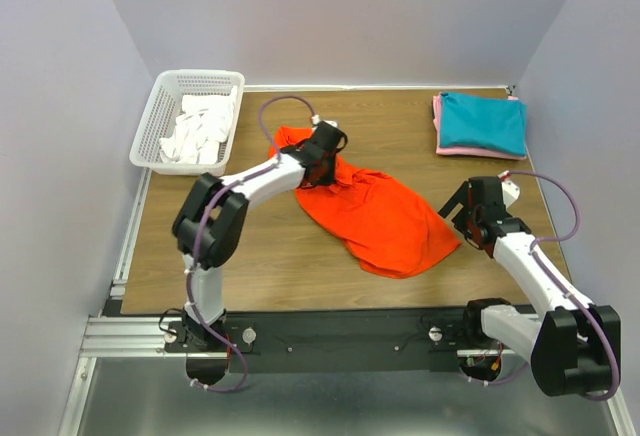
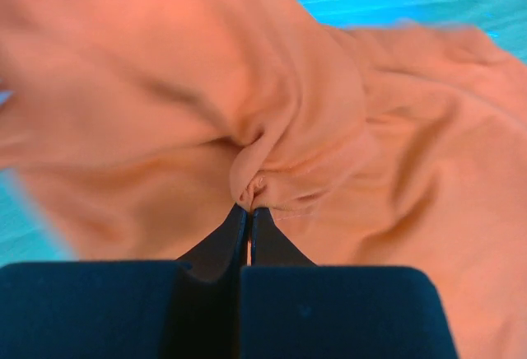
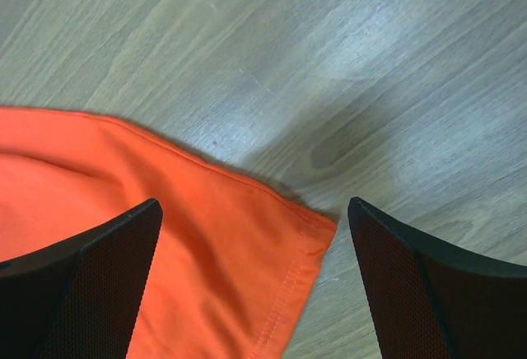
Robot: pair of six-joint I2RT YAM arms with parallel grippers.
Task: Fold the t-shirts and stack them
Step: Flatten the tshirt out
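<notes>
The orange-red t-shirt (image 1: 385, 218) lies crumpled across the middle of the table. My left gripper (image 1: 322, 158) is shut on a pinched fold of it (image 2: 263, 174) part-way in from its left end; the wrist view is filled by the cloth. My right gripper (image 1: 462, 224) is open just above the shirt's hemmed right corner (image 3: 309, 240), one finger over the cloth, the other over bare wood. A folded teal t-shirt (image 1: 483, 122) lies on a folded pink one (image 1: 438, 114) at the back right. White t-shirts (image 1: 198, 128) lie in the basket.
A white plastic mesh basket (image 1: 152, 121) stands at the back left corner. The wooden table (image 1: 270, 256) is walled on three sides by pale panels. A black rail runs along the near edge by the arm bases.
</notes>
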